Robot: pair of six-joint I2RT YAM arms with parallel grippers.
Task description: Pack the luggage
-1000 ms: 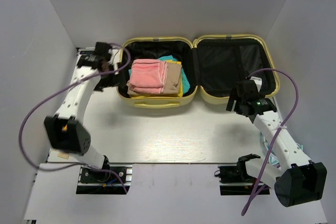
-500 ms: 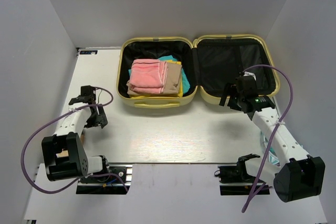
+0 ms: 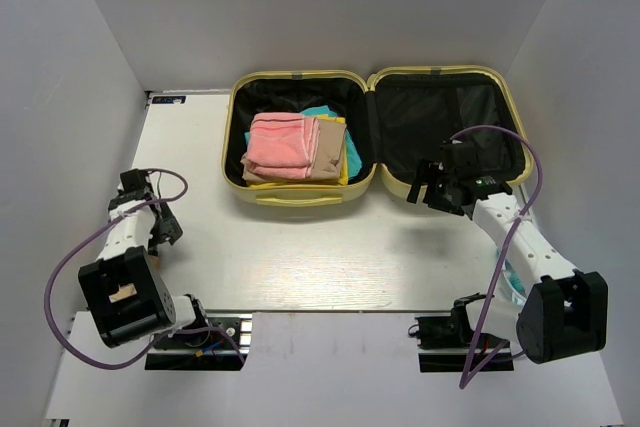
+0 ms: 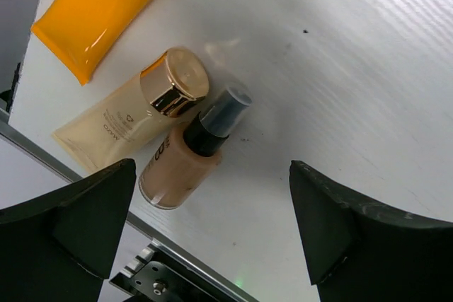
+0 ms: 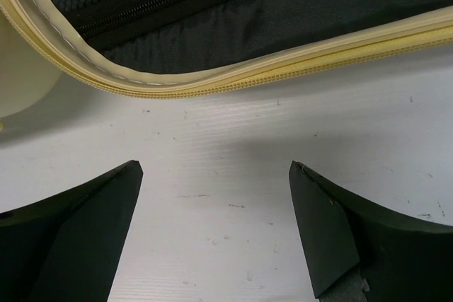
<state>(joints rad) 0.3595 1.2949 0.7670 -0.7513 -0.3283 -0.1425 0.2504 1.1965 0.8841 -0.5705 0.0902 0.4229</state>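
**Open luggage on the bench.** The pale yellow hard-shell suitcase [image 3: 300, 197] lies open flat at the far middle of the white bench [image 3: 300, 267]. Its left half holds a folded pink cloth [image 3: 278, 142], and its right half shows black lining. The left arm's fingers [image 4: 78, 224] are spread wide and hold nothing. They hang over a beige pump bottle [image 4: 180, 171], a gold-capped cream tube [image 4: 106, 129] and an orange tube [image 4: 92, 15]. The right arm's fingers [image 5: 78, 231], equally wide and empty, hover just beside the suitcase's near zipper rim.
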